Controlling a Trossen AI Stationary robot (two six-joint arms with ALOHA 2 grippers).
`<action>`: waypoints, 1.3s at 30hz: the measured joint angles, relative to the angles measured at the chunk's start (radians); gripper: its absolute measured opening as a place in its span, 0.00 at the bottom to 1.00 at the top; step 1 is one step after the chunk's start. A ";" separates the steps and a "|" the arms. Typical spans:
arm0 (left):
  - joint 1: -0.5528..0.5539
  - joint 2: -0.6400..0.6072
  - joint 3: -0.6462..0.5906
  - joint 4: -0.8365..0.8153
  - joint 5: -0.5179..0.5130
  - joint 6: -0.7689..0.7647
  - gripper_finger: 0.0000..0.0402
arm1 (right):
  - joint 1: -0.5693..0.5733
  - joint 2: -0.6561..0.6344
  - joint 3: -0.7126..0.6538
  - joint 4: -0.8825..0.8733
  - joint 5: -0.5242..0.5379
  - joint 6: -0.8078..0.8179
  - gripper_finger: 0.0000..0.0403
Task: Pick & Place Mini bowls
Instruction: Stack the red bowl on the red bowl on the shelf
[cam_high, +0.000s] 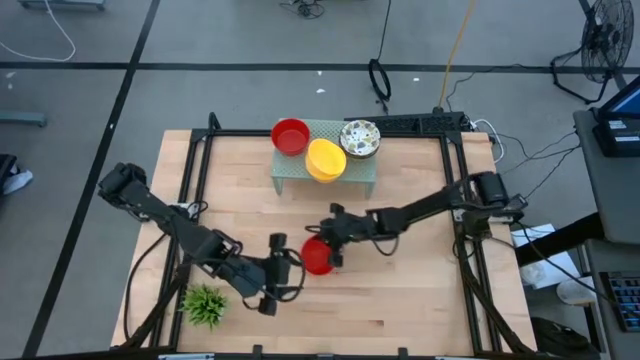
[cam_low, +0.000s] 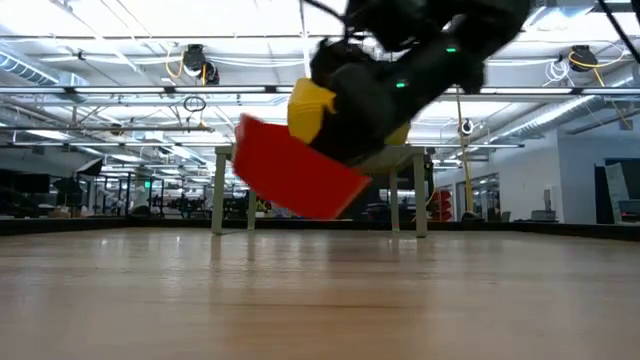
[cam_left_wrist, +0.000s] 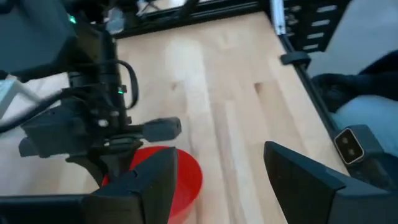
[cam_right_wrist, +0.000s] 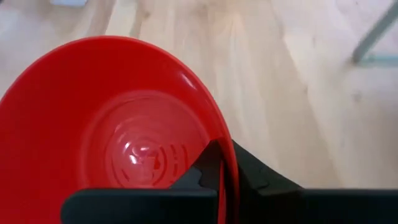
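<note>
Partway through: one red bowl was in transit, three sat on the stand.

Your right gripper clenched the rim of a tilted red bowl above mid-worktop; your left gripper waited released beside it. A red, yellow and speckled bowl rested on the mesh stand.

A pale green mesh stand sits at the far middle of the wooden table, its thin legs showing in the low view. A small green spiky plant stands near the table's front left corner. A black frame borders the tabletop. Beyond it, cables lie on the grey floor, and what looks like a fan stands far right.
</note>
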 joint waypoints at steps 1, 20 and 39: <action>0.002 -0.010 0.000 -0.018 -0.005 -0.017 0.61 | -0.010 0.017 0.032 -0.034 0.000 -0.015 0.01; 0.035 -0.089 0.000 -0.245 -0.031 -0.154 0.61 | -0.112 0.134 0.219 -0.201 -0.055 -0.056 0.07; 0.036 -0.089 0.000 -0.245 -0.031 -0.176 0.61 | -0.097 0.077 0.218 -0.267 -0.072 -0.083 0.17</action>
